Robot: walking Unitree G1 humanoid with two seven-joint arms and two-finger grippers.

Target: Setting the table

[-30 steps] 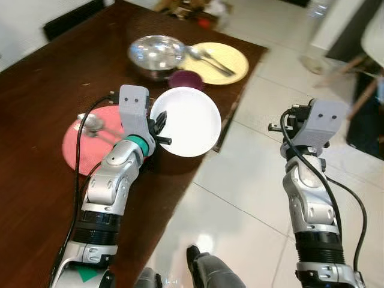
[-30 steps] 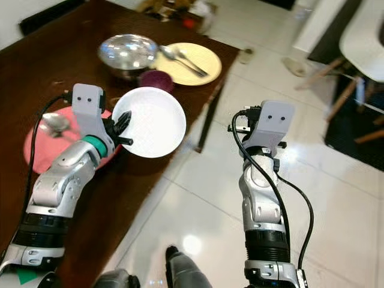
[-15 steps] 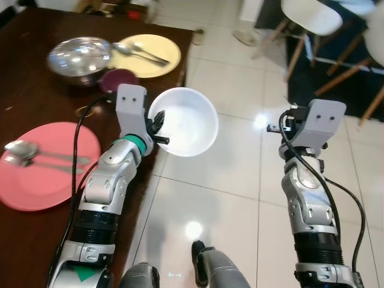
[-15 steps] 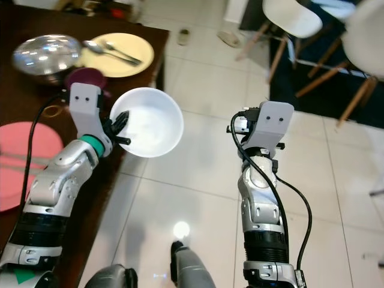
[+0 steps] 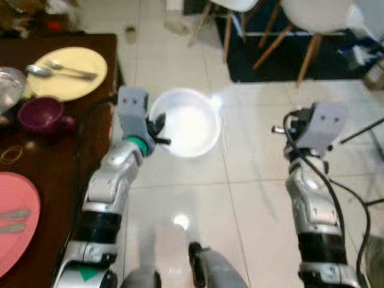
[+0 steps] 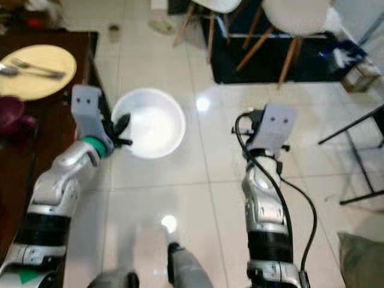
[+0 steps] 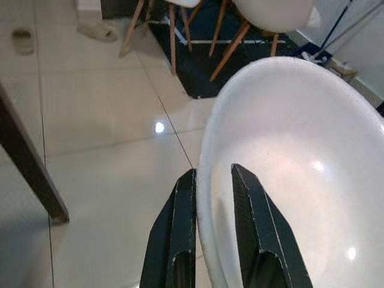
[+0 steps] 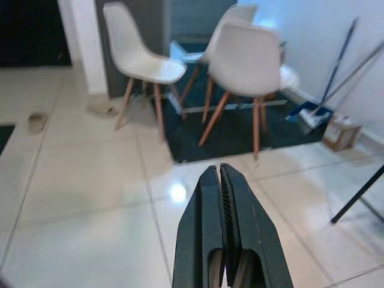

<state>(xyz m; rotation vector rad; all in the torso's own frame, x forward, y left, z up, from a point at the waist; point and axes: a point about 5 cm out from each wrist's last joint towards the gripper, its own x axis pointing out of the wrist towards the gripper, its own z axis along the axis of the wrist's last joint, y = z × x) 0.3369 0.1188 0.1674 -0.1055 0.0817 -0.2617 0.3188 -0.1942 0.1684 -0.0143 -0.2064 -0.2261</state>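
1. Left gripper [image 7: 211, 198]: jaws clamped on the rim of a white bowl [image 5: 187, 122], one finger [image 7: 177, 240] outside the wall and the other inside the bowl.
2. The bowl is held out in the air over the tiled floor [image 5: 252, 138], just off the tabletop [image 5: 60, 150] edge and not resting on it. It is tilted, with the opening facing up toward the head camera. The inside looks bare.
3. Right gripper [image 8: 221, 180]: jaws pressed together, holding nothing. It is raised over the floor, well apart from the bowl, pointing toward white chairs [image 8: 144, 66].
4. The dark brown tabletop lies to the robot's left. The left arm [image 5: 111, 180] reaches along its edge.
5. A yellow plate [image 5: 67, 73] is at the far end of the tabletop, with a fork [image 5: 72, 70] and a spoon [image 5: 37, 70] lying across it.
6. A purple mug [image 5: 42, 114] sits nearer than the yellow plate. Beside it, part of a metal bowl [image 5: 7, 84] is cut off by the frame edge.
7. A pink plate [image 5: 15, 225] is at the near end of the tabletop, with cutlery handles [image 5: 12, 220] on it. It is partly cut off.
8. A small ring-shaped thing [image 5: 11, 155] lies on the tabletop between the mug and the pink plate; I cannot tell what it is.
9. White chairs with wooden legs stand on a dark rug [image 5: 282, 66] past the bowl. A slipper [image 7: 96, 31] lies on the floor. A mop or broom [image 8: 327, 90] leans by the wall.
10. No brand, label or writing is readable.
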